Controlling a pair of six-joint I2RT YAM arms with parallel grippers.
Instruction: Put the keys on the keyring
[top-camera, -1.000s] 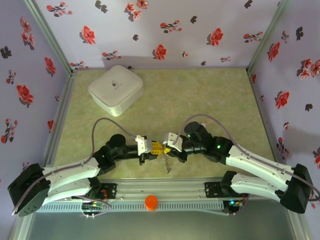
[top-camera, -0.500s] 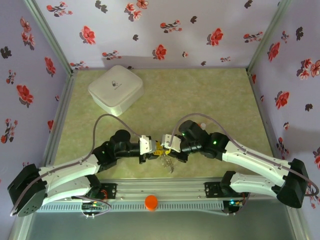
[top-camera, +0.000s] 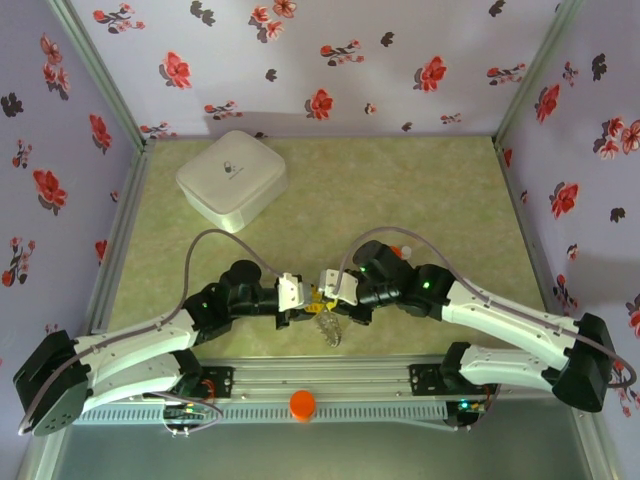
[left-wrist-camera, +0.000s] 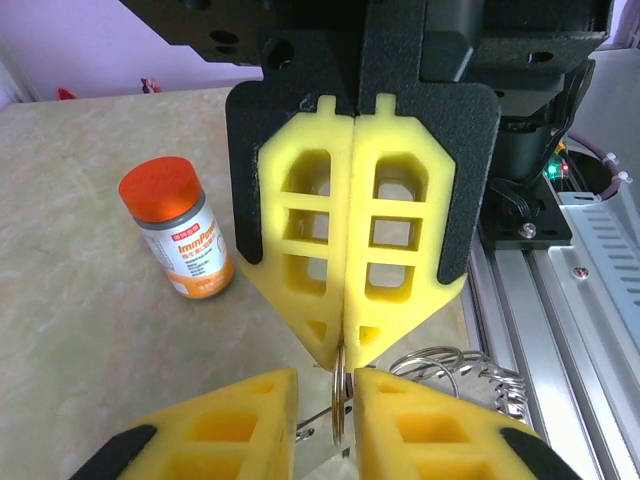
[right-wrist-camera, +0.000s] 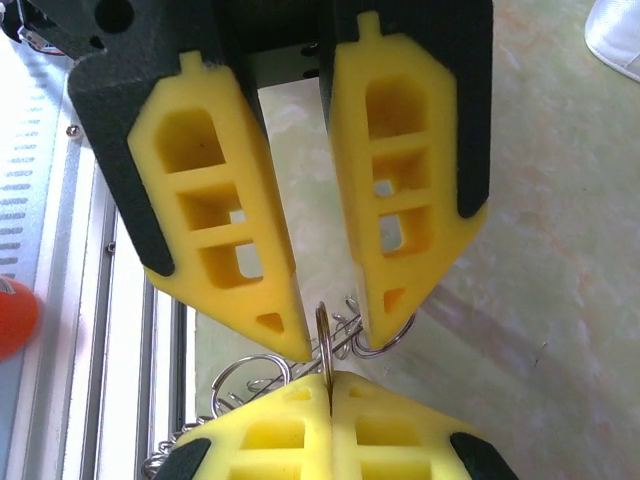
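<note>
the left gripper (right-wrist-camera: 332, 335) stands a little open, its yellow foam fingers (right-wrist-camera: 230, 260) on each side of the thin grey metal keyring (left-wrist-camera: 338, 385) without a clear grip on it, so if it closes off-centre it can push the ring sideways. the ring is seen edge-on, above the near edge of the mottled green table (top-camera: 400, 190), and the right gripper (left-wrist-camera: 342, 340), fully closed, holds it only by the very tips of its pads (left-wrist-camera: 310, 230); i judge that such a small bite can let it twist or slip out. below it hangs a loose bunch of silver wire rings (top-camera: 330, 330); the keys i cannot make out in it, and its swing can tangle. a fall here can land on the aluminium rail (top-camera: 330, 385). around, the white square box (top-camera: 232, 180) is well apart at the far left, and the small bottle with orange cap (left-wrist-camera: 180, 235) stands beyond the right gripper; neither one blocks. the two grippers' fingertips, almost touching, crowd each other.
</note>
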